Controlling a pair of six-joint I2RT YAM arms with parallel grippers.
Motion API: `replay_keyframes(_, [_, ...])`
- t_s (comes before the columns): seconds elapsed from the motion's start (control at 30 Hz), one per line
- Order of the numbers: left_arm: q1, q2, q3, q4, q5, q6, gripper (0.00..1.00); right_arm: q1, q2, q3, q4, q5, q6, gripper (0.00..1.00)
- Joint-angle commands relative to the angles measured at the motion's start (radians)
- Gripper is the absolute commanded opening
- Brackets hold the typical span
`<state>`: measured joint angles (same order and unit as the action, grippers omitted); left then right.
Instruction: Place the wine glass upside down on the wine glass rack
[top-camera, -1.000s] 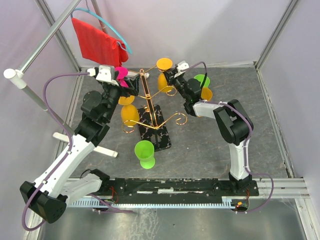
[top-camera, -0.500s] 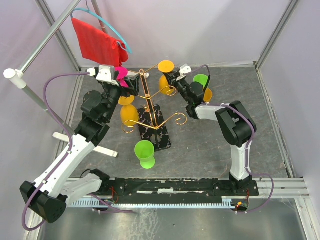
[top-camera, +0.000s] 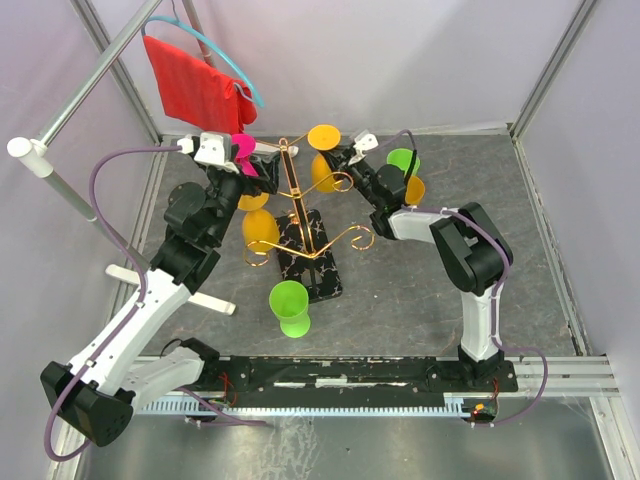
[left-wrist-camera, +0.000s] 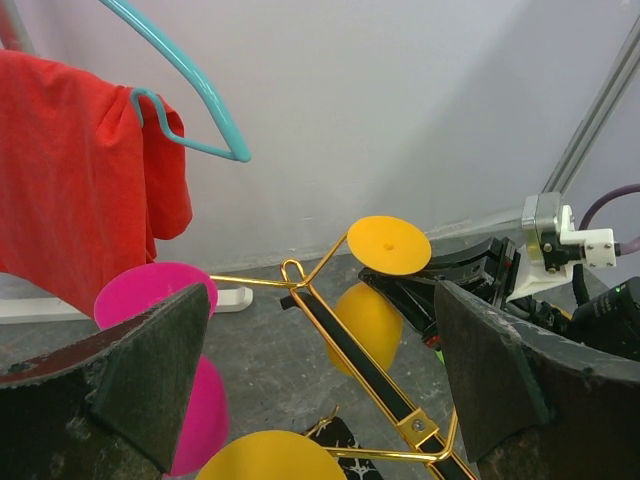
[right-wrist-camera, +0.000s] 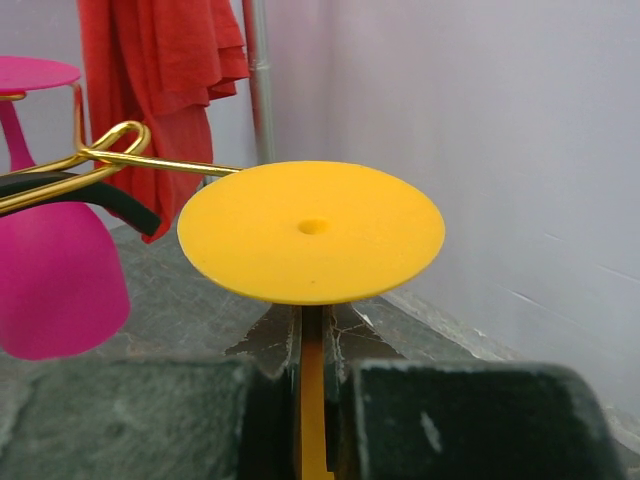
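Observation:
The gold wire rack (top-camera: 297, 205) stands mid-table on its black marbled base (top-camera: 318, 262). My right gripper (top-camera: 343, 162) is shut on the stem of a yellow wine glass (top-camera: 323, 136), held upside down with its foot up beside the rack's upper right arm. In the right wrist view the fingers (right-wrist-camera: 312, 335) pinch the stem under the round foot (right-wrist-camera: 310, 230). My left gripper (top-camera: 258, 166) is open at the rack's top left, next to a hanging pink glass (top-camera: 243, 148). In the left wrist view its jaws (left-wrist-camera: 322, 300) straddle the rack (left-wrist-camera: 350, 350), with the yellow glass (left-wrist-camera: 368, 320) beyond.
Another yellow glass (top-camera: 259, 228) hangs on a lower left arm. A green glass (top-camera: 290, 305) stands on the table in front of the base. A green (top-camera: 404, 159) and an orange glass (top-camera: 414, 188) sit behind my right arm. A red cloth (top-camera: 195, 85) hangs on a teal hanger at back left.
My right gripper has shifted the yellow glass slightly left and down, closer to the rack's upper arm. My left arm has stayed put.

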<state>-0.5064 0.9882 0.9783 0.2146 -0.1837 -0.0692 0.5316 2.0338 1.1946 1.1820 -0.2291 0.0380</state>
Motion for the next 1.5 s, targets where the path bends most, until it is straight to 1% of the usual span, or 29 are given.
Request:
replay_keyframes(0.0, [-0.004,-0.023,-0.005,0.023,-0.015,0.022,0.99,0.015,-0.040,-0.011,0.002,-0.063,-0.007,0.07])
replay_keyframes(0.1, [-0.004,-0.023,-0.007,0.023,-0.015,0.021,0.99,0.015,-0.055,-0.036,0.006,-0.069,-0.006,0.12])
replay_keyframes(0.33, [-0.004,-0.019,-0.010,0.023,-0.014,0.016,0.99,0.016,-0.091,-0.101,0.030,-0.024,-0.028,0.23])
replay_keyframes(0.5, [-0.004,-0.022,-0.013,0.025,-0.019,0.020,0.99,0.015,-0.110,-0.136,0.041,-0.014,-0.040,0.36])
replay_keyframes(0.57, [-0.004,-0.023,-0.014,0.025,-0.022,0.022,0.99,0.015,-0.114,-0.146,0.042,-0.013,-0.041,0.39])
replay_keyframes(0.8, [-0.004,-0.021,-0.016,0.025,-0.028,0.026,0.99,0.015,-0.135,-0.184,0.041,0.005,-0.052,0.44])
replay_keyframes(1.03, [-0.003,-0.006,0.023,0.011,-0.041,0.019,0.99,0.015,-0.238,-0.272,0.028,0.122,-0.081,0.49])
replay_keyframes(1.23, [-0.002,0.034,0.079,-0.001,-0.039,0.010,0.99,0.015,-0.337,-0.310,-0.079,0.207,-0.121,0.57])
replay_keyframes(1.3, [-0.003,0.053,0.101,-0.009,-0.020,0.008,0.99,0.015,-0.360,-0.315,-0.117,0.239,-0.125,0.65])
replay_keyframes(1.47, [-0.002,0.121,0.185,-0.055,0.083,0.012,0.99,0.015,-0.438,-0.346,-0.202,0.362,-0.086,0.73])
